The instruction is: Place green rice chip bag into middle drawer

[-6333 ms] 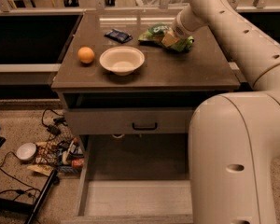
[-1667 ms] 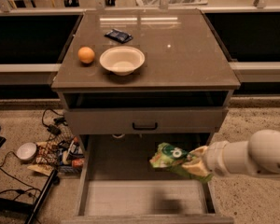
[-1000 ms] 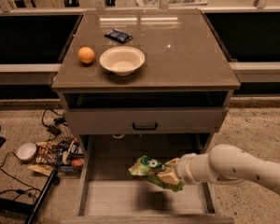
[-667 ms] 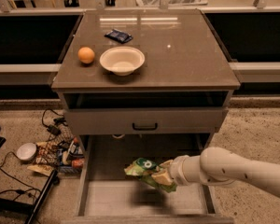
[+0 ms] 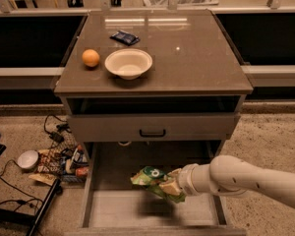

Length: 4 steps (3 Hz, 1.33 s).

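The green rice chip bag (image 5: 152, 180) is over the open middle drawer (image 5: 113, 208), a wide grey box pulled out below the cabinet. My gripper (image 5: 171, 187) is opening at the bag's right end, a little above the drawer's pale floor, where its shadow falls. My white arm (image 5: 246, 178) reaches in from the right, over the drawer's right wall.
A white bowl (image 5: 128, 63), an orange (image 5: 90, 58) and a small dark blue packet (image 5: 124, 37) lie on the cabinet top. A grey drawer front with a black handle (image 5: 152, 132) is closed above. Cables and clutter (image 5: 59, 159) lie on the floor at left.
The arm carried the bag from the cabinet top down to the open drawer, then moved it leftward and lower over the drawer floor.
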Each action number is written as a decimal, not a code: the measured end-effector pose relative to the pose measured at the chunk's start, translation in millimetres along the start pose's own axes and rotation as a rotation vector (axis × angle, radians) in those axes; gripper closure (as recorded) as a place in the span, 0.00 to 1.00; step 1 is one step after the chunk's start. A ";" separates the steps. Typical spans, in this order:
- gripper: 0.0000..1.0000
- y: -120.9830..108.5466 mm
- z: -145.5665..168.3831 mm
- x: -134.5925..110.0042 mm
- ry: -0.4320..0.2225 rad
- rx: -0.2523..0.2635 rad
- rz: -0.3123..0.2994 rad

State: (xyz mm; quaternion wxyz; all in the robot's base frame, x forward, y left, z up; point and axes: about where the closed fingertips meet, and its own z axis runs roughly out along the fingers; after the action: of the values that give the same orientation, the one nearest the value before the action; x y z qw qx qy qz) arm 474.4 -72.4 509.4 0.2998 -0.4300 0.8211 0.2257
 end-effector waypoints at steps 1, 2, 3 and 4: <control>0.40 1.0 1.0 -0.2 0.000 -0.003 -0.001; 0.17 1.9 2.0 -0.4 0.000 -0.005 -0.002; 0.00 2.8 2.9 -0.7 0.001 -0.008 -0.002; 0.00 2.8 2.9 -0.7 0.001 -0.008 -0.002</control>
State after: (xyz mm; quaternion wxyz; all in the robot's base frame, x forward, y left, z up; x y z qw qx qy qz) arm 473.2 -68.7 508.1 0.2981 -0.4323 0.8198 0.2284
